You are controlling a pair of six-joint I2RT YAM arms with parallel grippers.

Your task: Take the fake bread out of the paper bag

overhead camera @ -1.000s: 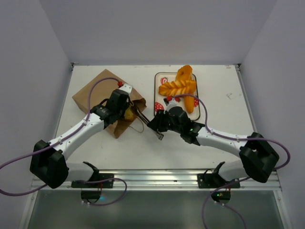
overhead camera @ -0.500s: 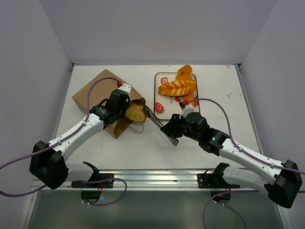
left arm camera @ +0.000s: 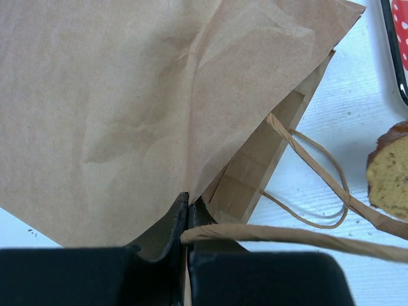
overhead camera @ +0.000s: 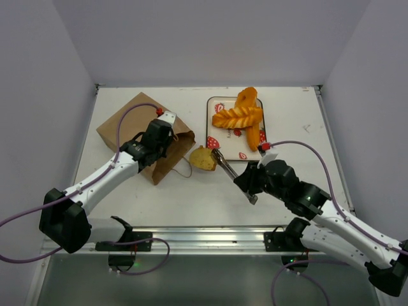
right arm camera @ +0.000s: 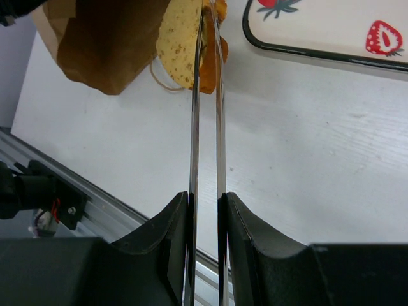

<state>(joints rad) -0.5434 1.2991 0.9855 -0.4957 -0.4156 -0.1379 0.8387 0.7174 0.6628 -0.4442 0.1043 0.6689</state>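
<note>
Most of the fake bread [overhead camera: 239,118] already lies piled on the strawberry tray [overhead camera: 208,121]. The right gripper [right arm camera: 205,197] squeezes the metal tongs [overhead camera: 229,172], which pinch a pale bread piece [overhead camera: 203,158] just outside the paper bag [overhead camera: 131,127], between bag and tray. The left gripper [left arm camera: 186,207] is clamped on the bag's edge (holding it down, I think). This piece needs to go on the tray. I cannot see if more is inside the bag.

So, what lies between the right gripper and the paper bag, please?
In the top view: the tongs the right gripper holds, a bread piece at their tip, then the paper bag's handle loop.
</note>
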